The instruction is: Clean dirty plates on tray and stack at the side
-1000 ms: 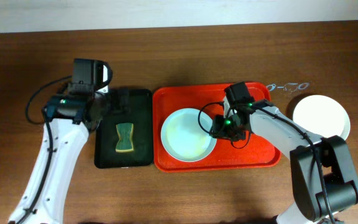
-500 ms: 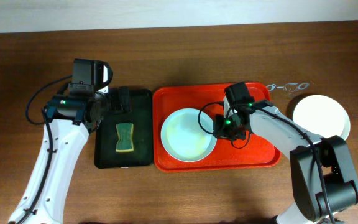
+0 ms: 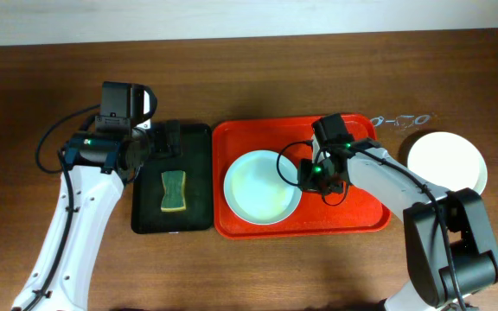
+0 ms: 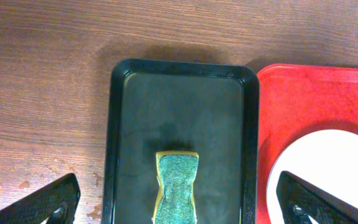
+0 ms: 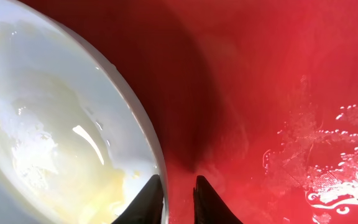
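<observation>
One dirty plate point(image 3: 262, 187), pale and glossy with yellow smears, lies on the left half of the red tray point(image 3: 361, 212). My right gripper point(image 3: 305, 175) is at the plate's right rim. In the right wrist view its gripper point(image 5: 178, 180) has one finger inside the plate point(image 5: 42, 124) and the other outside over the tray point(image 5: 278, 93), not yet shut on the rim. My left gripper point(image 4: 179, 205) hangs wide open above the black tray, holding nothing.
A green-yellow sponge point(image 3: 174, 191) lies in the black tray point(image 3: 193, 138) left of the red tray; the left wrist view shows the sponge point(image 4: 177, 186) between my open fingers. A white plate point(image 3: 446, 162) sits on the table at the right.
My right gripper's jaws have narrowed around the plate's right rim. The left arm, sponge and plates have not moved.
</observation>
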### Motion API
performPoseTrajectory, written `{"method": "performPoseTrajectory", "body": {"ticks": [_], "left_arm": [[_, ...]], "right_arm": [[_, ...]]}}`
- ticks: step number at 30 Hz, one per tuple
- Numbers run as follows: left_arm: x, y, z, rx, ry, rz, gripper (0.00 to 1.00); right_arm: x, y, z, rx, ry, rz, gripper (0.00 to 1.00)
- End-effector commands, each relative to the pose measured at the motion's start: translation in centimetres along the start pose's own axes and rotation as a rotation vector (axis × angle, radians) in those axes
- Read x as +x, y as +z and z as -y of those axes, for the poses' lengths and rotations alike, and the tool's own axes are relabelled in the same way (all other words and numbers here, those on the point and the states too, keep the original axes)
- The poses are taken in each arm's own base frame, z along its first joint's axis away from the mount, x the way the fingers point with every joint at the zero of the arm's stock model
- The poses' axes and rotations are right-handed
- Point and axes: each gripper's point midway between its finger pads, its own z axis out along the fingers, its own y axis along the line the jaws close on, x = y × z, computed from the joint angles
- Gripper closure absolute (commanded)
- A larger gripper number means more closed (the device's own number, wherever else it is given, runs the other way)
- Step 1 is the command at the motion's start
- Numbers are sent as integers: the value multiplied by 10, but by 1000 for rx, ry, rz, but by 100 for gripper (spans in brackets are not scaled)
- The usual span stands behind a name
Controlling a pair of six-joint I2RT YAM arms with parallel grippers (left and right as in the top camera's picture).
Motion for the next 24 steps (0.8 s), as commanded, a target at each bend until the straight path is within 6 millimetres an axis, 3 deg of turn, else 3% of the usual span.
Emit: {"method": "performPoseTrajectory", "body": {"ticks": [1,7,9,17,22,24], "left_arm": [[-5,-5,-2,-8,-19,18,1],[-5,-5,-2,-8,-20,18,1],[-5,-5,-2,-8,-19,18,1],[-5,-5,-2,-8,-19,18,1],[-5,-5,-2,-8,-19,18,1],[-5,-5,-2,-8,-19,18,1]], "right_arm": [[-2,1,-3,7,-8,11,81],[-3,2,-10,-3,-31,21,81],[-1,5,-14,11,-55,28,76],[-3,6,0,88,-54,53,74],[-4,6,-1,86,-53,57,75],[-4,6,-1,86,-53,57,83]]}}
